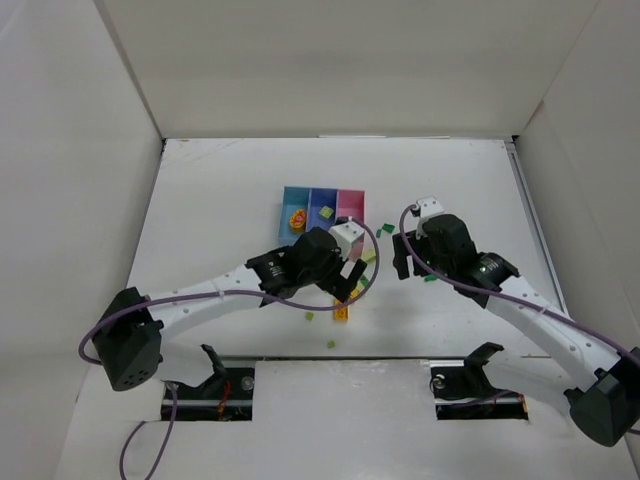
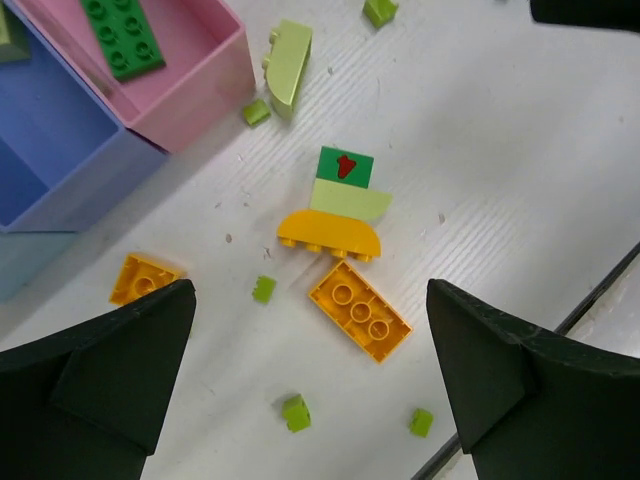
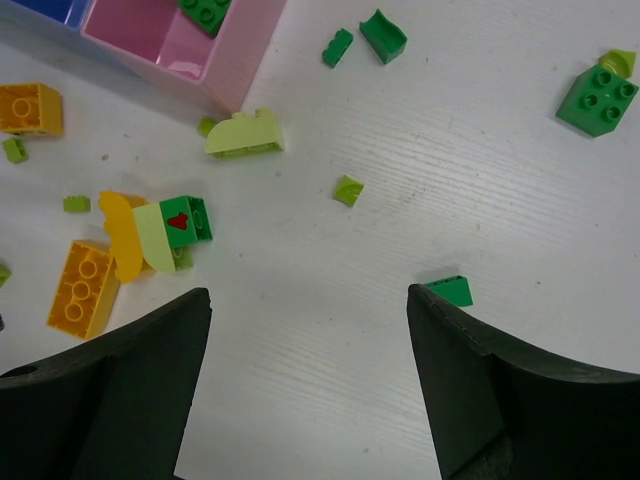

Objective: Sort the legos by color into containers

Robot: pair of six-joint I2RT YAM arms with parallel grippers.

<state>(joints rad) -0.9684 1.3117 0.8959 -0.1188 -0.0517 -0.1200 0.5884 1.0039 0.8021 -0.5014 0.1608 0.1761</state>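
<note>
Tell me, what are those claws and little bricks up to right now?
Left claw open, empty, above a yellow brick. Right claw open, empty. One dark green brick in the pink bin; many others loose on the table. Nothing blocking.

- Three bins: one light blue, one darker blue, one pink.
- Three yellow-orange bricks on the surface.
- One round yellow-red piece.
- Six dark green bricks, one of them in the pink bin.
- Two pale green pieces on the surface.
- At least five tiny lime bits.
</note>
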